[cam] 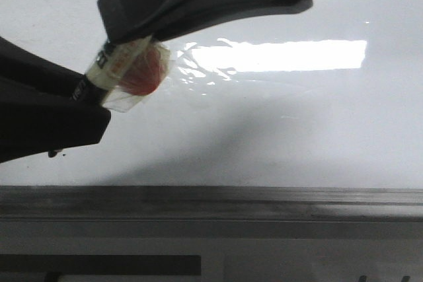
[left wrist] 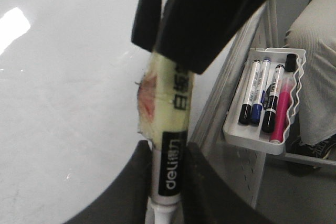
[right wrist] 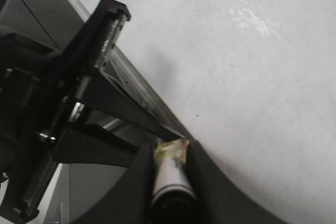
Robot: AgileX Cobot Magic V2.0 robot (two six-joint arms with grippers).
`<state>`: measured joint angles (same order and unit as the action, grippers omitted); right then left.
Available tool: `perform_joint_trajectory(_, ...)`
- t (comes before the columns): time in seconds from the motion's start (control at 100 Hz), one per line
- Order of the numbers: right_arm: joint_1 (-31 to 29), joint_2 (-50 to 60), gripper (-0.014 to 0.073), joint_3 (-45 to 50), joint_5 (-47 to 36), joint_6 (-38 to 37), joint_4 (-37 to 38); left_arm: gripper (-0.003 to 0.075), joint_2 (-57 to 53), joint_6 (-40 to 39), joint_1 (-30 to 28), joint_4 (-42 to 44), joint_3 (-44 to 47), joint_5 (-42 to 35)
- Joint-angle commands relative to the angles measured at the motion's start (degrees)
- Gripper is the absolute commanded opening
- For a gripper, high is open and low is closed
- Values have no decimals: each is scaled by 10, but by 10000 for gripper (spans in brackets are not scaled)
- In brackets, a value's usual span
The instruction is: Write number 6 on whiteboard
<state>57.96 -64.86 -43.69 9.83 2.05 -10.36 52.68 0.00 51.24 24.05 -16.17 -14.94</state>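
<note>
Glossy whiteboard (cam: 297, 130) bears glare, no stroke visible

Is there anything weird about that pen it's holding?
Yes: the marker is wrapped in crinkled clear tape over a red patch, and both grippers seem to clamp it. The whiteboard shows no writing.

Three close views, shared whiteboard (cam: 317, 137).

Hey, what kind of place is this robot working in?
Probably an office or classroom: a big whiteboard with a ledge, and a tray of spare markers beside it.
</note>
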Motion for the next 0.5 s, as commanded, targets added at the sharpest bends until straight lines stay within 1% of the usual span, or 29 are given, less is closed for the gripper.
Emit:
perform_joint_trajectory(0.0, 0, 7, -64, -20, -32, 5, 1, -18, -6, -4, 6, -10, -18, -42)
perform_joint_trajectory(0.06, 0, 7, -64, -20, -32, 5, 1, -9, -6, -4, 6, -13, -18, -42)
perform_joint_trajectory(0.11, 0, 7, -64, -20, -30, 5, 1, 27, -6, -4, 6, -13, -18, -42)
perform_joint_trajectory(0.16, 0, 7, -64, -20, -31, 5, 1, 95, -6, -5, 6, -14, -18, -42)
perform_joint_trajectory(0.26, 0, 10, -64, -20, -28, 5, 1, 290, -8, -20, 6, -53, -18, -41)
perform_joint_trajectory(0.31, -1, 14, -64, -20, -22, 5, 1, 355, -14, -20, 6, -58, -18, -35)
perform_joint_trajectory(0.35, -3, 16, -64, -21, -18, 5, 0, 377, -22, -20, 6, -64, -18, -28)
perform_joint_trajectory(0.49, -24, 36, -64, -21, -3, 5, -9, 375, -65, -20, 4, -85, -18, -3)
